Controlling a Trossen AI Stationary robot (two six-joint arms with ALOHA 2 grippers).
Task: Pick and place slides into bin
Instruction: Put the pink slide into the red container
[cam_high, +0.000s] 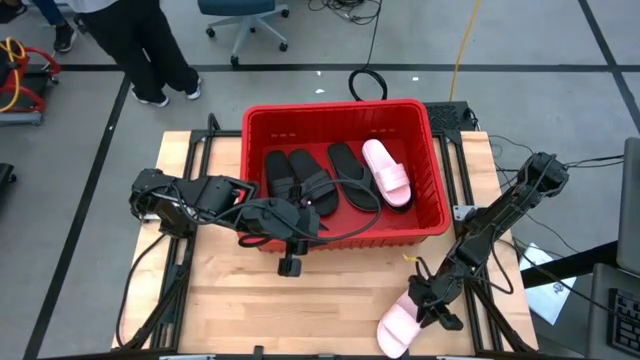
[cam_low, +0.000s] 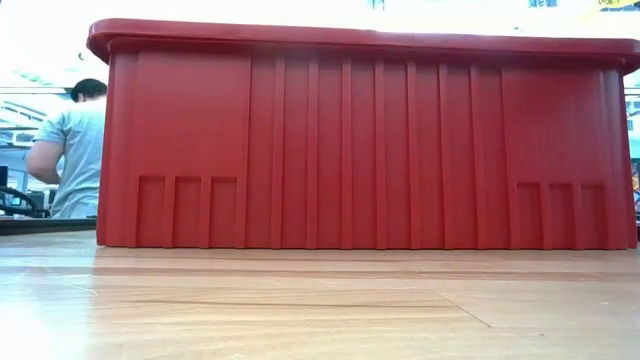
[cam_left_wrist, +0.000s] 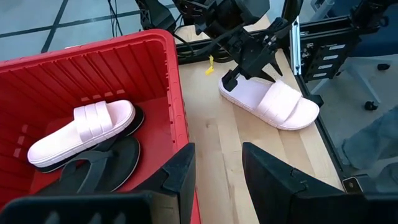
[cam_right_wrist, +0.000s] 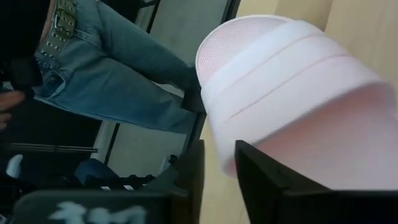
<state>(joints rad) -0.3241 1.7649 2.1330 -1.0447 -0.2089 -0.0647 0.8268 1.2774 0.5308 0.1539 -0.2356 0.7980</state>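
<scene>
The right gripper (cam_high: 437, 303) sits low at the near right corner of the table, its fingers parted by a narrow gap right at the strap of the last pale pink slide (cam_high: 402, 326); whether they pinch anything I cannot tell. A shallow bite could slip once the slide is lifted, dropping it off the table edge just beside it. The left gripper (cam_high: 292, 250) hovers open by the red bin (cam_high: 433, 165), which holds the other sandals.
</scene>
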